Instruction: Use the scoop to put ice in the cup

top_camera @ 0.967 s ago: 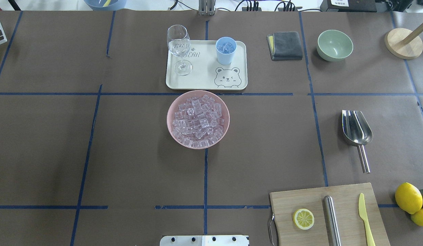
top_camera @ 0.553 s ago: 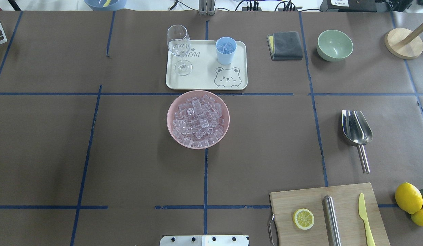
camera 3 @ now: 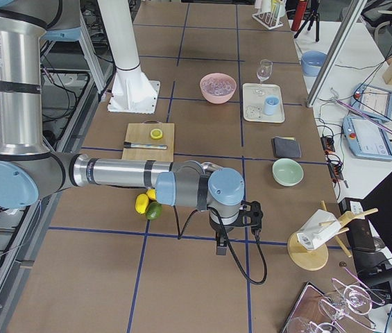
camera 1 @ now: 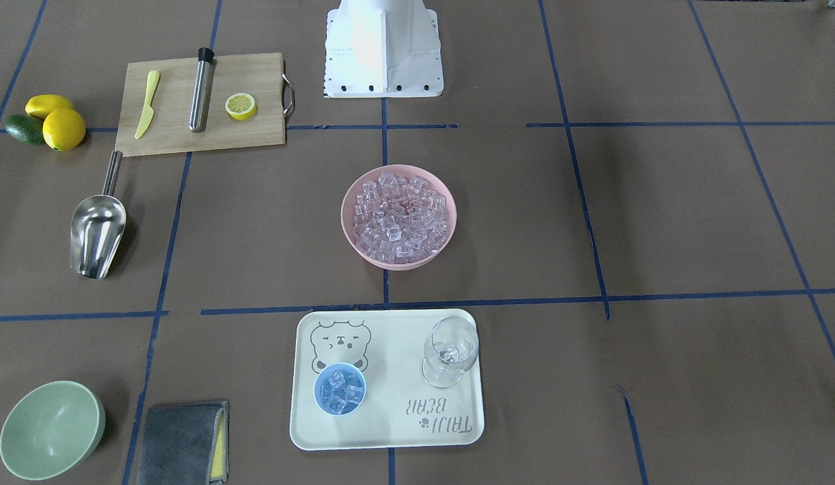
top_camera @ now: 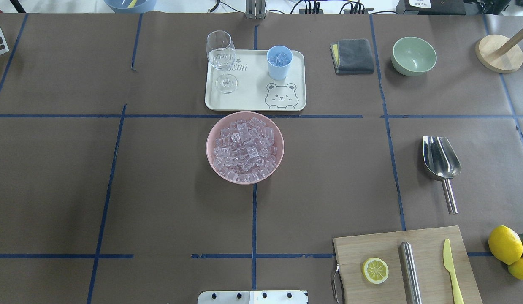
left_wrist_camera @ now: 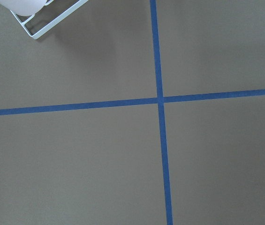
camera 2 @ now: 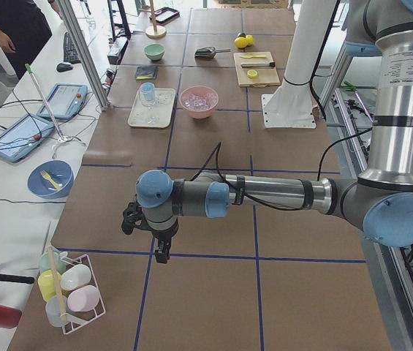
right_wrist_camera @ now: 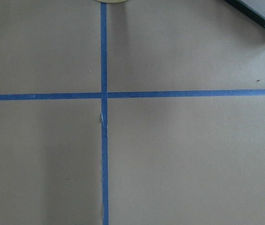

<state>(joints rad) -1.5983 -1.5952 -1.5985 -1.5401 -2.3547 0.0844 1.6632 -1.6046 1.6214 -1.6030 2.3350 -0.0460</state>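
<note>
A pink bowl [top_camera: 210, 143] at mid-table is heaped with clear ice [top_camera: 244, 147]. Beyond it, a light-blue cup [top_camera: 279, 62] stands on a cream tray [top_camera: 248, 90] with a few ice cubes inside. The steel scoop [top_camera: 441, 158] lies alone on the table at the right, trough facing away from the robot, handle toward it. The left gripper [camera 2: 158, 248] hangs over bare table far out to the left, and the right gripper [camera 3: 232, 232] far out to the right. Both show only in the side views, so I cannot tell whether they are open or shut.
A wine glass [top_camera: 221, 59] shares the tray. At the right are a grey cloth [top_camera: 352, 56], a green bowl [top_camera: 413, 55], a wooden stand [top_camera: 499, 52], a cutting board [top_camera: 407, 266] with lemon half, steel cylinder and knife, and lemons [top_camera: 506, 247].
</note>
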